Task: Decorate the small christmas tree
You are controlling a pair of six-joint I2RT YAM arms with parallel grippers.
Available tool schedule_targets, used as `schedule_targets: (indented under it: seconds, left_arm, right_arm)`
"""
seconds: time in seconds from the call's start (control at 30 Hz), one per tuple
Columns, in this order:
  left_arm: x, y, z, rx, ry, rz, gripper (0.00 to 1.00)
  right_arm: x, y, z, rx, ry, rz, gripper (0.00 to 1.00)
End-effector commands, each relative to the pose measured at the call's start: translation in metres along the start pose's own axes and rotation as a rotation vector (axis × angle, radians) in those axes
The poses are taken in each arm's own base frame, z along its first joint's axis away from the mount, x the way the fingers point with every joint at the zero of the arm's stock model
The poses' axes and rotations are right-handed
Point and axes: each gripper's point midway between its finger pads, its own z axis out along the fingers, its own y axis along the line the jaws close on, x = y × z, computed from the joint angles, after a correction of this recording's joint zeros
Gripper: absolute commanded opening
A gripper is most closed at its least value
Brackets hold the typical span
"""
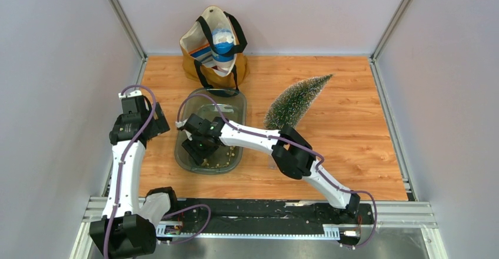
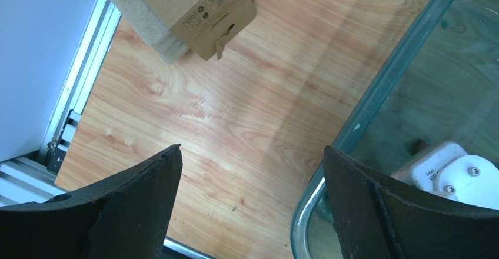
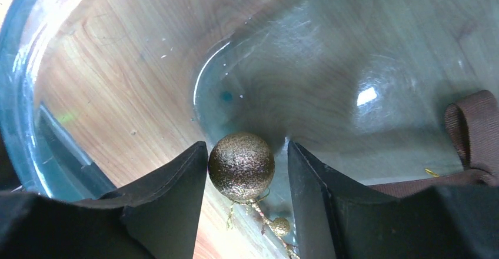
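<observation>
Christmas tree point(image 1: 297, 101) lies on the wood-grain counter point(image 1: 353, 123), right of centre. Its long axis runs diagonally, tip pointing far-right; it is a bristly, frosted green cone. A clear, rounded glass dish point(image 1: 229, 103) sits just left. Left tool point(image 2: 252, 153) gapes wide over bare wood. Right tool point(image 3: 247, 153), inside the dish, flanks a gold glittered ball point(image 3: 241, 166); whether it is clamped cannot be told.

I count two arms, the left arm point(image 1: 126, 159) and the right arm point(image 1: 259, 138). On the table point(image 1: 353, 153) there is one tree point(image 1: 296, 101) at one o'clock, one bag point(image 1: 213, 47) at eleven and one glass dish point(image 1: 238, 103) at nine. Up close I make out one large gold ball point(image 3: 241, 166) and one smaller gold bead point(image 3: 280, 226) at its five o'clock. The trinkets along the dish's six o'clock rim are too small for me to count.
</observation>
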Motion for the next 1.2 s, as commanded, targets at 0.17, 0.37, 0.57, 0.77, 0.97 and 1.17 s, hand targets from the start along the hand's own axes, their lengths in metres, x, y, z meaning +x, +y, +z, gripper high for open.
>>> schedule_targets:
  seconds: [0.17, 0.37, 0.57, 0.77, 0.97, 1.17]
  left_arm:
    - [-0.008, -0.002, -0.001, 0.02, -0.022, -0.001, 0.96]
    - [-0.008, -0.004, -0.001, 0.03, -0.018, 0.0, 0.96]
    - [-0.007, -0.005, 0.0, 0.036, -0.017, 0.002, 0.96]
    - [-0.007, -0.007, 0.001, 0.045, -0.012, 0.004, 0.96]
    - [-0.006, -0.009, 0.002, 0.054, -0.005, 0.008, 0.96]
    - [-0.005, -0.009, 0.002, 0.058, 0.0, 0.01, 0.96]
  right_arm:
    - [-0.032, -0.02, -0.012, 0.073, -0.111, 0.074, 0.49]
    - [-0.04, -0.022, -0.018, 0.056, -0.142, 0.111, 0.48]
    - [-0.061, -0.017, -0.038, 0.017, -0.216, 0.138, 0.43]
    - [-0.046, -0.02, -0.03, 0.001, -0.155, 0.15, 0.64]
    - [-0.038, -0.028, -0.043, 0.051, -0.163, 0.161, 0.7]
    - [-0.042, -0.019, -0.063, 0.02, -0.188, 0.162, 0.71]
